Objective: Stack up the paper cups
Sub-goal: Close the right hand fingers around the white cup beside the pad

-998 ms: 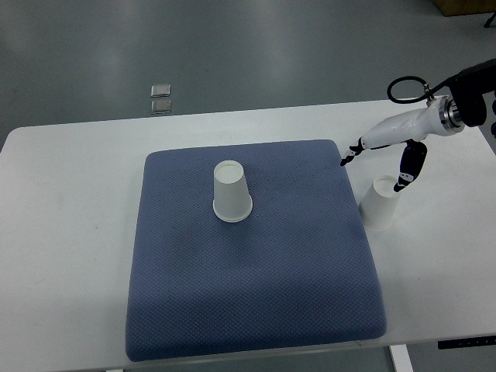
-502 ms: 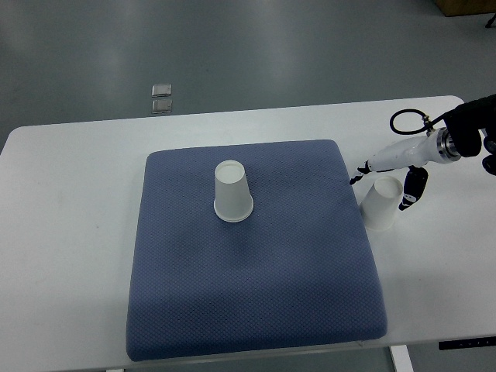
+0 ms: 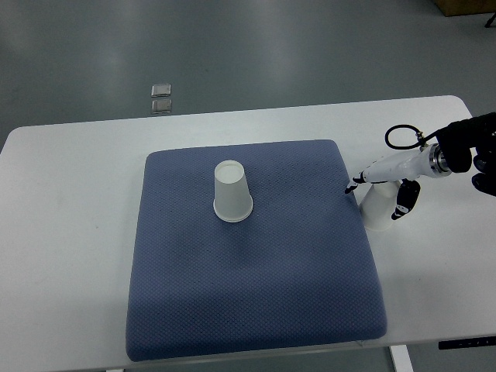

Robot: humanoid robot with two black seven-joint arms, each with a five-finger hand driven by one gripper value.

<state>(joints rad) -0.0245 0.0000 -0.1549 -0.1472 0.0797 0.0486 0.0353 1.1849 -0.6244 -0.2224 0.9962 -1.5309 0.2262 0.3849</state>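
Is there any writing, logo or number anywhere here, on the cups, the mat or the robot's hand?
None can be read. The two paper cups are plain white, the blue mat and the right hand show no print.

No legible text, label, brand, number or sign is showing anywhere: the two white paper cups (image 3: 232,192) (image 3: 377,208), the blue mat (image 3: 256,287) and the white table (image 3: 70,232) are all appearing unmarked.

White paper cups (image 3: 232,201); blue dotted-weave mat (image 3: 256,263); white table (image 3: 62,232); white hand (image 3: 384,190), black-tipped fingers (image 3: 404,203)
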